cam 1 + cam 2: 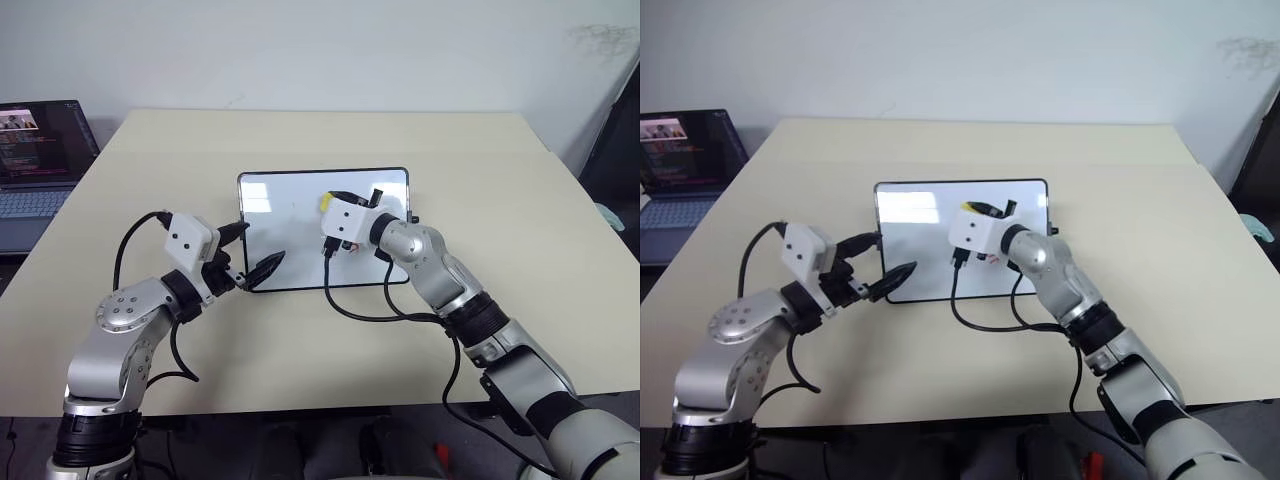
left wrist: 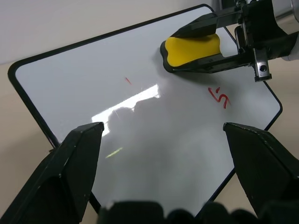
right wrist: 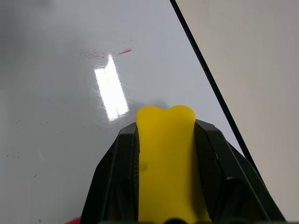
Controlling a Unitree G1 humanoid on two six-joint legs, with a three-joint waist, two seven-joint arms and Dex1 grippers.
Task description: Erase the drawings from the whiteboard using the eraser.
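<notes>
beige table (image 1: pixel 520 220) fills mid-frame, laptop (image 1: pixel 40 165) at upper left. at centre lies the whiteboard (image 1: pixel 290 215); right gripper (image 2: pixel 187 44) is clamped on the yellow eraser (image 2: pixel 191 49) over it, near a red drawing (image 2: pixel 220 98). left gripper (image 1: pixel 262 255) hangs spread at the board's lower left.

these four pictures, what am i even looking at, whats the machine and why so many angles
It is a two-armed humanoid robot at a beige table. Two pictures come from cameras in its head, looking down over its arms. The other two come from a camera on each wrist. On the table lies a whiteboard with a red digit and a faint red smear. The right gripper is shut on a yellow eraser. The left gripper is open at the board's edge. A laptop sits far left.
</notes>
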